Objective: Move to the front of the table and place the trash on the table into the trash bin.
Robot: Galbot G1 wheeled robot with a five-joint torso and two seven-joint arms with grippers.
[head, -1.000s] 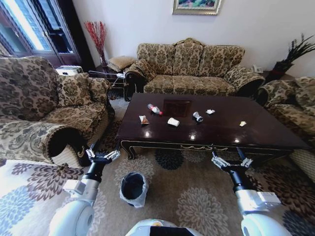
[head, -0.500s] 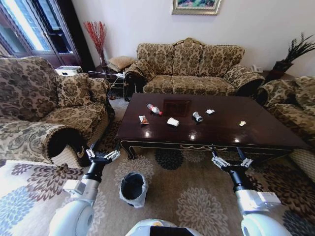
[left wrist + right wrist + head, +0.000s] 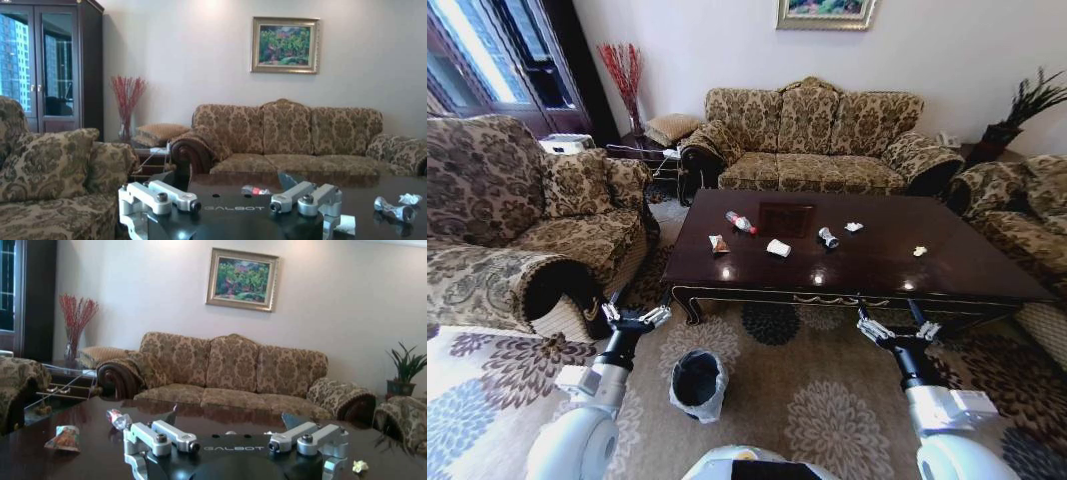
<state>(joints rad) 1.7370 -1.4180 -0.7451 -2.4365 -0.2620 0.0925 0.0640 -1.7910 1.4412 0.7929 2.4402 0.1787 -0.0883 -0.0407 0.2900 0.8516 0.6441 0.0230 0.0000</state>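
Desk [image 3: 947, 262]: far-right corner in full view. Trash bin [image 3: 697, 383]: contents lying in shadow, unreadable. Paper bits [image 3: 920, 251]: showing too small to ID.

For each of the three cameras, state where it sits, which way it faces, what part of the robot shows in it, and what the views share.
Head view: high on the robot, looking forward and down at the table, trash bin, left gripper and right gripper, both open.
Left wrist view: low, level with the tabletop, facing the sofa; its own open fingers show.
Right wrist view: the same, facing the sofa; its own open fingers show.
Shared: sofa, painting, bottle.
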